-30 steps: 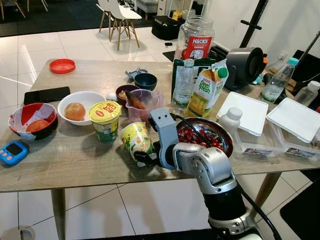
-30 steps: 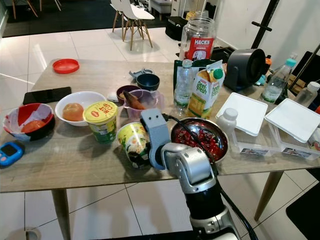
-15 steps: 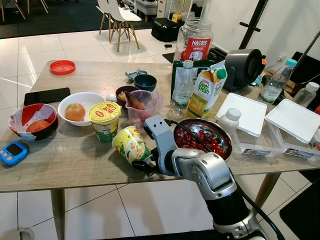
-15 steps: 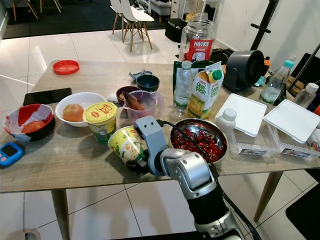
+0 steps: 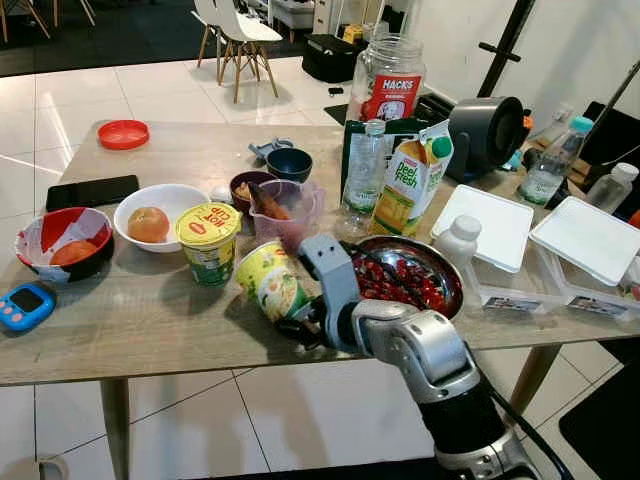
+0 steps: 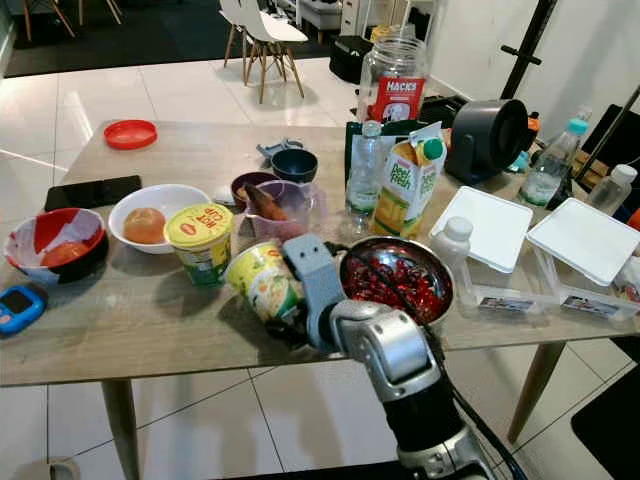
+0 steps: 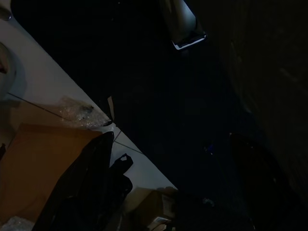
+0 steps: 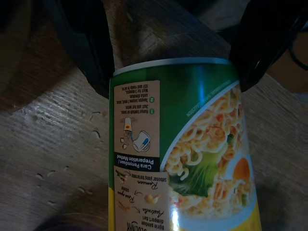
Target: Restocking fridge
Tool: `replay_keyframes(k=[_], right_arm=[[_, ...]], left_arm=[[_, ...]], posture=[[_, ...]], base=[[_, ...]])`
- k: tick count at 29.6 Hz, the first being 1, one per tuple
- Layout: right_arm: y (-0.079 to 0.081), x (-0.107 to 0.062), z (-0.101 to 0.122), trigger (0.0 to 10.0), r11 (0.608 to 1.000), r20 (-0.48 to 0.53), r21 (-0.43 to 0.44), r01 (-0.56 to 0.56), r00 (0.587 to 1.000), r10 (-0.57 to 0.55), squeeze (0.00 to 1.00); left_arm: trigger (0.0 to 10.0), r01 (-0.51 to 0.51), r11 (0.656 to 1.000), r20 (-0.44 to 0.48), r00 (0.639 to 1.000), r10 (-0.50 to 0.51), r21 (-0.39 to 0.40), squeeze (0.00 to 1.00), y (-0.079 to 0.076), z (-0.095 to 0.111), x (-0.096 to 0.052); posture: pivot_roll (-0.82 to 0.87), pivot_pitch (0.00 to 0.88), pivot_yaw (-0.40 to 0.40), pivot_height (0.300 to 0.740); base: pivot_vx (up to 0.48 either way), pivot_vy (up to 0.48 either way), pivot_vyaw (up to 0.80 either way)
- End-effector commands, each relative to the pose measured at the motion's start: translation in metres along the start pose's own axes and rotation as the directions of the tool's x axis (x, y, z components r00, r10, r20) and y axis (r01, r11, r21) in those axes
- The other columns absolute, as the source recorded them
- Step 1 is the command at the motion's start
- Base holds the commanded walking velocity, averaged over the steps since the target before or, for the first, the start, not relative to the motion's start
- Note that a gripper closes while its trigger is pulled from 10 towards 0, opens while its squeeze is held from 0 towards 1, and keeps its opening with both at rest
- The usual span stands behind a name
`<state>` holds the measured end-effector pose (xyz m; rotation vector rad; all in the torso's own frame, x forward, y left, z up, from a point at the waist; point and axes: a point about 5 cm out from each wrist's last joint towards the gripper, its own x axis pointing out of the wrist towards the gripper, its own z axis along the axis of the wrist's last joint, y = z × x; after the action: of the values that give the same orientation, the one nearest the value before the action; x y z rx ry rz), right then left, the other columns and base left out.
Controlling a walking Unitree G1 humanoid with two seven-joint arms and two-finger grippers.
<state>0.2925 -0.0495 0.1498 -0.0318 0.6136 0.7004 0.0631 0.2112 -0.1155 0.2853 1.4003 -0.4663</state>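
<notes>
Gripping the tilted noodle cup (image 5: 272, 284) near its base, the right gripper (image 5: 296, 327) has its two black fingers (image 8: 84, 45) closed against opposite sides of the cup. The cup leans over the bench top, just beside the metal bowl of red food (image 5: 412, 281) and near the upright noodle cup (image 5: 209, 240). The left wrist view is too dark to tell the left gripper's state.

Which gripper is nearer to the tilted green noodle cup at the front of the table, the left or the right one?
Right. The right gripper has its fingers clamped on the noodle cup. The left gripper hangs idle in the dark, away from the table.
</notes>
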Motion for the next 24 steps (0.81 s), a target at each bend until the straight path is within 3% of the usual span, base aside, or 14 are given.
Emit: replay_keyframes(k=[1, 3, 11, 13, 17, 24], right_arm=[[-0.006, -0.001, 0.000, 10.0, 1.000, 0.032, 0.028, -0.014, 0.999, 0.014, 0.00], [-0.020, -0.007, 0.005, 10.0, 0.999, 0.085, 0.048, -0.004, 0.996, 0.000, 0.00], [-0.049, -0.023, 0.018, 10.0, 0.999, 0.199, 0.052, -0.010, 0.980, -0.001, 0.00], [-0.049, -0.023, 0.018, 10.0, 0.999, 0.199, 0.052, -0.010, 0.980, -0.001, 0.00], [-0.064, -0.032, 0.018, 10.0, 0.999, 0.217, 0.046, -0.012, 0.976, 0.001, 0.00], [-0.064, -0.035, 0.014, 10.0, 0.998, 0.209, 0.019, -0.057, 0.977, 0.052, 0.00]], left_arm=[[10.0, 0.048, 0.999, -0.008, 0.999, -0.048, 0.013, 0.00, -0.014, -0.001, 0.004], [10.0, 0.044, 0.999, -0.008, 0.999, -0.044, 0.007, 0.00, -0.013, -0.001, 0.004], [10.0, 0.022, 1.000, -0.004, 1.000, -0.022, -0.022, 0.00, -0.010, -0.003, 0.003], [10.0, 0.022, 1.000, -0.004, 1.000, -0.022, -0.022, 0.00, -0.010, -0.003, 0.003], [10.0, 0.011, 0.999, -0.005, 1.000, -0.011, -0.032, 0.00, -0.008, -0.004, 0.002], [10.0, 0.009, 1.000, -0.007, 1.000, -0.009, -0.029, 0.00, -0.007, -0.004, 0.002]], posture=[[-0.14, 0.067, -0.104, 0.740], [-0.13, 0.066, -0.094, 0.740], [-0.11, 0.060, -0.078, 0.740], [-0.11, 0.060, -0.078, 0.740], [-0.10, 0.058, -0.065, 0.740], [-0.10, 0.058, -0.060, 0.740]], base=[[0.000, 0.000, 0.00], [0.000, 0.000, 0.00], [0.000, 0.000, 0.00], [0.000, 0.000, 0.00], [0.000, 0.000, 0.00], [0.000, 0.000, 0.00]])
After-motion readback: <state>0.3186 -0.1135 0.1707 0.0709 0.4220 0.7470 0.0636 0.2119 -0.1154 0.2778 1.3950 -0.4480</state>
